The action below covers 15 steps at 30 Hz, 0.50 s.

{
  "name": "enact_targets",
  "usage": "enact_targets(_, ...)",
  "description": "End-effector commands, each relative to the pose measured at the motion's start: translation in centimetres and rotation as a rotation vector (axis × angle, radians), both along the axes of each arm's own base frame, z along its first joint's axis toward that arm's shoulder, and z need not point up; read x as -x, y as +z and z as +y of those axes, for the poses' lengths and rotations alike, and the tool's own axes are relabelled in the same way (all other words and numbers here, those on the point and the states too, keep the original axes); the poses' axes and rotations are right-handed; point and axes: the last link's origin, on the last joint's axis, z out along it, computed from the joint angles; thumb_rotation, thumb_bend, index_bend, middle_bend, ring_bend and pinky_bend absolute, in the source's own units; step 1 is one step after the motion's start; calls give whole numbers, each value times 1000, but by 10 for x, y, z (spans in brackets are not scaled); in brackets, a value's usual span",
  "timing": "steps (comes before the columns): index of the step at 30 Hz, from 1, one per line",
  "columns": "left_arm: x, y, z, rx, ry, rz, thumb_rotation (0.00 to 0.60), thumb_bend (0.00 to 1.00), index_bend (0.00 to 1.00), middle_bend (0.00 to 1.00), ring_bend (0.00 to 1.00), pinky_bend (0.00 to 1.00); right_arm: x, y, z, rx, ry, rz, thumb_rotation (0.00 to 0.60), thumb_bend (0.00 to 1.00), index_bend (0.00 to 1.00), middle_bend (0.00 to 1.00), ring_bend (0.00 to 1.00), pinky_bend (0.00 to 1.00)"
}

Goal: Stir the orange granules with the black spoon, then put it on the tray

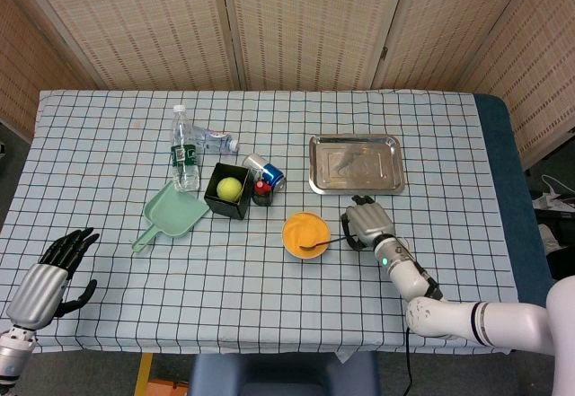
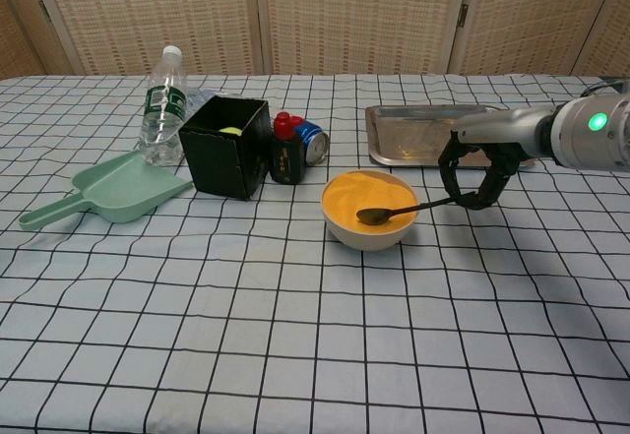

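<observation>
Biggest risk: the bowl (image 2: 369, 229) stands free on the surface (image 2: 295, 336), so a sideways drag of the spoon (image 2: 394, 212) could tip it or fling granules (image 2: 364, 196) over the near rim, where the spoon's tip now sits. Smaller risk: the right robot hand (image 2: 479, 166) pinches only the handle's end, so the spoon may swivel on its way to the tray (image 2: 404, 119).

The tray holds nothing. The black box (image 2: 228, 145) holds a yellow-green ball (image 1: 229, 189). The bowl holds orange granules. The left robot hand (image 1: 49, 275) lies released, fingers spread.
</observation>
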Motion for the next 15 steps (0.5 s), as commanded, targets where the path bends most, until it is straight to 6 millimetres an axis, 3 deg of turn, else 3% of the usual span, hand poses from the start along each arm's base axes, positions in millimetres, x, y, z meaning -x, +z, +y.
enact_targets(1,0,0,0,2,-1,0,600,444,0,0,0,112,-2,-3,-5,33,10,21,600,491,1000,326,35,78)
enact_targets(15,1,1,1,1,2,-2,600,444,0,0,0,112,-8,-4,-16,162,47,27,600,491,1000,326,35,78)
